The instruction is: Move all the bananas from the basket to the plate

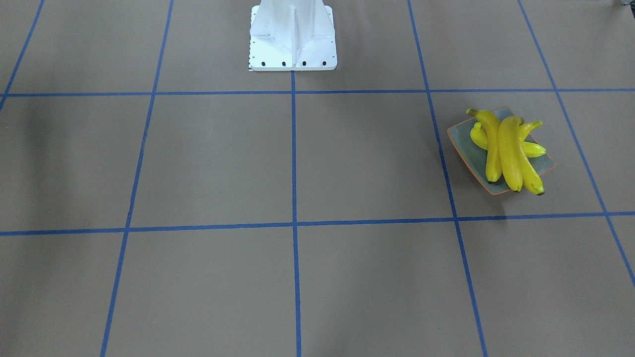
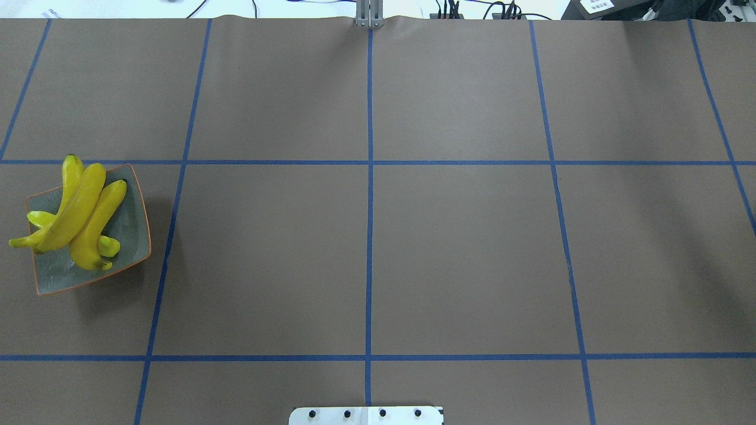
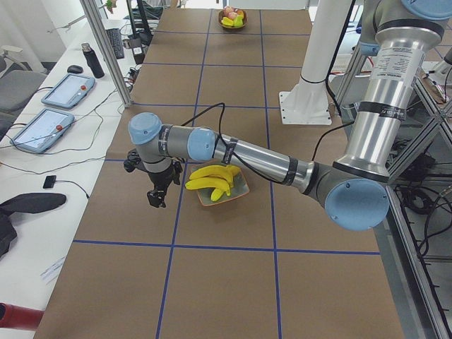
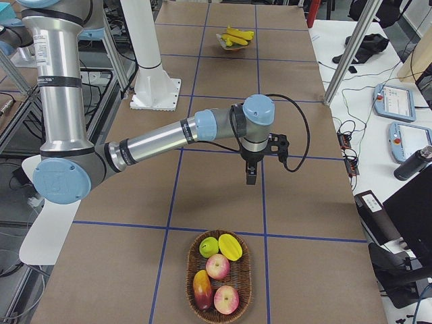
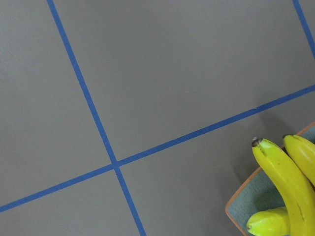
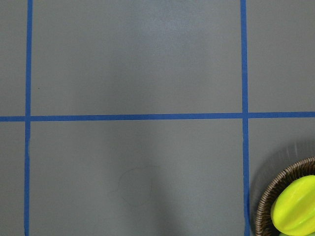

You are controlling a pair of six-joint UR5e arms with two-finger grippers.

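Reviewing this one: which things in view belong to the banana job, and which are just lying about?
Job in hand:
- four bananas, all piled on the plate
- the wicker basket, with no banana in it

Just lying about:
- the other fruit in that basket
- two tablets
- a dark bottle

The left arm (image 3: 254, 157) and right arm (image 4: 162, 140) are silver tubes with pale-blue joint caps (a black cable (image 4: 308, 135) loops at each wrist), tipped by the dark left hand (image 3: 155, 200) and right hand (image 4: 250, 180). The white pedestal (image 1: 292, 34) carries dark screws (image 1: 284, 63).
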